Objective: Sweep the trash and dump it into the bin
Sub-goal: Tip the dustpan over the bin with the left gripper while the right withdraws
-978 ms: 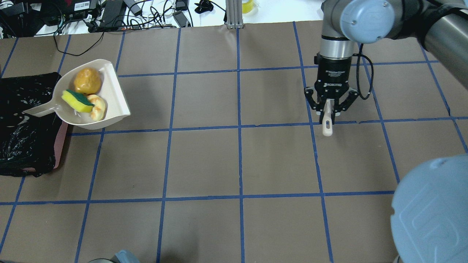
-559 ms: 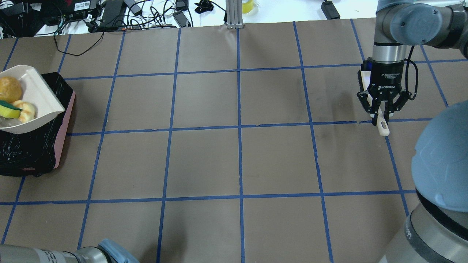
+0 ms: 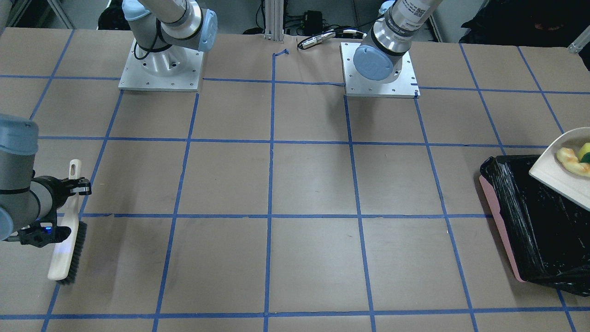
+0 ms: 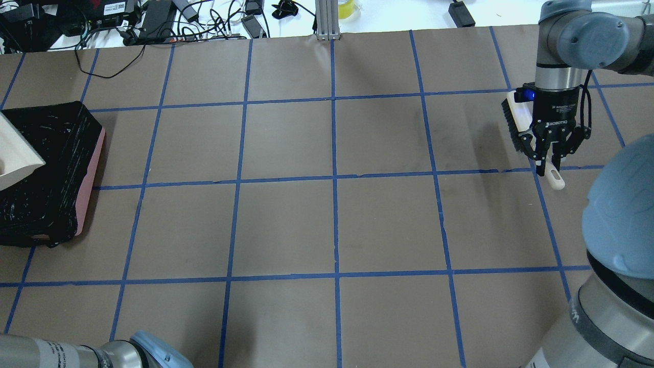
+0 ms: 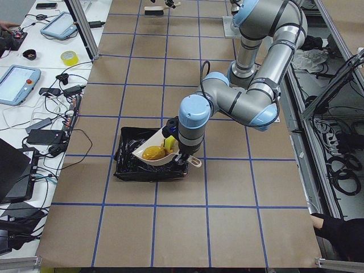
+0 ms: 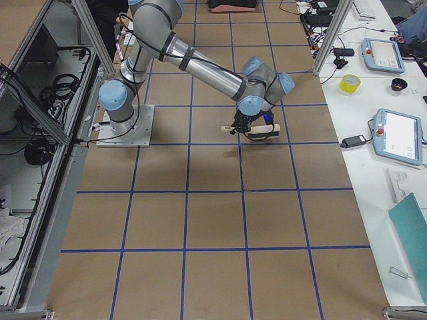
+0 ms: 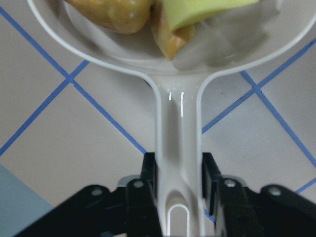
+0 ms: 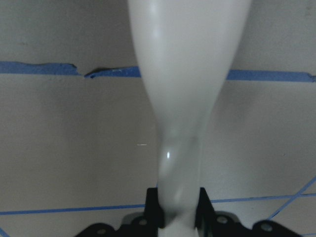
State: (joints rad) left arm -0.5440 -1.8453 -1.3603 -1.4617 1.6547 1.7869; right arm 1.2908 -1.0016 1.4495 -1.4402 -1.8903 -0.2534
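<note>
My left gripper [image 7: 178, 183] is shut on the handle of the cream dustpan [image 7: 177, 123], which it holds tilted over the bin [image 4: 56, 153], a pink box lined with a black bag. In the pan lie the golden roll [image 7: 111, 12], the tan pastry piece [image 7: 168, 39] and the yellow sponge [image 7: 202, 10]. The front view shows the pan [image 3: 557, 173] at its right edge over the bin [image 3: 525, 216]. The overhead view shows only a corner of the pan [image 4: 18, 156]. My right gripper [image 4: 547, 159] is shut on the handle of the cream brush [image 4: 515, 120], far to the right.
The table is brown paper with a blue tape grid [image 4: 334, 179]. Cables and power bricks [image 4: 153, 20] lie beyond the far edge. A metal post [image 4: 327, 20] stands at the far middle. My two arm bases [image 3: 161, 64] are bolted at the near side.
The dustpan with the trash has moved left over the bin and mostly out of the overhead view. The right arm has carried the brush further right.
</note>
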